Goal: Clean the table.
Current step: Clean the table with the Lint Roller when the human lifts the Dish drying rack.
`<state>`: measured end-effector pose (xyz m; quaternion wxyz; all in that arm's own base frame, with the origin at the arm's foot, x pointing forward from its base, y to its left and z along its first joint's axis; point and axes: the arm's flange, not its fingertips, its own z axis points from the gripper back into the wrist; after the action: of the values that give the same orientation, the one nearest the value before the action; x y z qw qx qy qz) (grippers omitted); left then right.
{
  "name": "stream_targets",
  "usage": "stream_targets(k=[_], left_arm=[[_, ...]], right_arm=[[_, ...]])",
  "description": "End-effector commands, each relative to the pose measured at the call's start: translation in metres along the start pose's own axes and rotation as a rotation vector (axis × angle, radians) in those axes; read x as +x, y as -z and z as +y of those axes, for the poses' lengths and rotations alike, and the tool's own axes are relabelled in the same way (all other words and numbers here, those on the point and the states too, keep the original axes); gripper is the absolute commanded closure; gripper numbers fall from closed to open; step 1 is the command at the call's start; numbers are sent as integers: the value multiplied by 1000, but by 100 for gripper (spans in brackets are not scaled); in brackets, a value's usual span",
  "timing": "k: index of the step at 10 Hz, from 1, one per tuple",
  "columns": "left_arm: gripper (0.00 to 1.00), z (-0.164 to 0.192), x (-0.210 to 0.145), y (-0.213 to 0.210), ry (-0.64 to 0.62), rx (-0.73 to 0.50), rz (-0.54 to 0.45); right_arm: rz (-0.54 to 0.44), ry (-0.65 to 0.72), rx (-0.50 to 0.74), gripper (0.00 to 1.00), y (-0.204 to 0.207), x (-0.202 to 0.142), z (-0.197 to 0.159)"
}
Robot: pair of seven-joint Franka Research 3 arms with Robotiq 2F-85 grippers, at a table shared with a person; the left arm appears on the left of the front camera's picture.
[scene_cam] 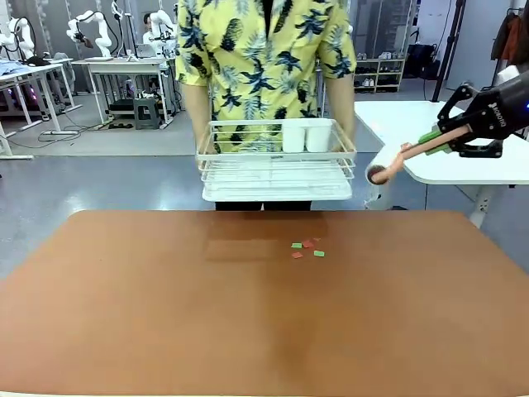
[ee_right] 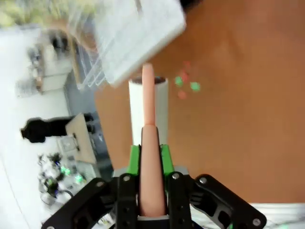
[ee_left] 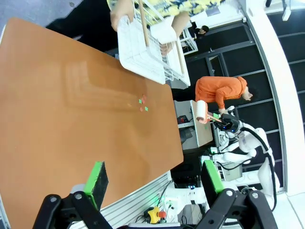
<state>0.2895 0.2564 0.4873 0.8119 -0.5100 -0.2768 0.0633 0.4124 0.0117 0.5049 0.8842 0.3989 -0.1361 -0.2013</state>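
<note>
Worktop [scene_cam: 165, 314]: big reddish-brown top w/ rounded corners, runs across the near part of the front view. Mostly bare. Small scraps [scene_cam: 307, 247], green and red, lie in a loose cluster just right of centre, toward the far edge; same scraps seen from the left wrist cam [ee_left: 143, 104] and, blurred, from the right wrist cam [ee_right: 187, 83].

Right gripper [scene_cam: 438, 141] comes in from the right side, up in the air, clear of the worktop. Its green pads [ee_right: 134, 157] are clamped on the pink handle of a lint roller [scene_cam: 397, 161]. Roller's white head points toward the centre and hangs off the surface near the far right edge, well apart from the scraps. Right wrist cam: handle runs straight up between the fingers, head [ee_right: 148, 102] at its end.

Left gripper [ee_left: 155, 176]: fingers spread wide, nothing between them, above the worktop's near side.

Person [scene_cam: 264, 58] stands at the far edge, both hands holding a white wire rack [scene_cam: 277, 161] w/ two white cups [scene_cam: 306, 136] in it, lifted off the worktop.
</note>
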Motion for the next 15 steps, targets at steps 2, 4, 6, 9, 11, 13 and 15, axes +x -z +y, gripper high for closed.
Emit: stream_targets(k=[2, 4, 6, 9, 11, 13, 15], left_arm=[[0, -1, -2, -3, 13, -22, -9], [0, -1, -2, -3, 13, -22, -9], [0, -1, -2, -3, 13, -22, -9], [0, -1, -2, -3, 13, -22, -9], [0, -1, -2, -3, 13, -22, -9], [0, -1, -2, -3, 13, -22, -9], [0, -1, -2, -3, 13, -22, -9]], right_arm=[[256, -407, -272, 79, 28, 74, 52], [331, -402, -282, 79, 83, 99, 29], [310, -384, -228, 79, 119, 87, 3], [343, -386, -291, 79, 121, 97, 10], [343, -386, -291, 79, 121, 97, 10], [305, -354, -211, 79, 136, 109, -18], [315, -305, -141, 79, 168, 123, -45]])
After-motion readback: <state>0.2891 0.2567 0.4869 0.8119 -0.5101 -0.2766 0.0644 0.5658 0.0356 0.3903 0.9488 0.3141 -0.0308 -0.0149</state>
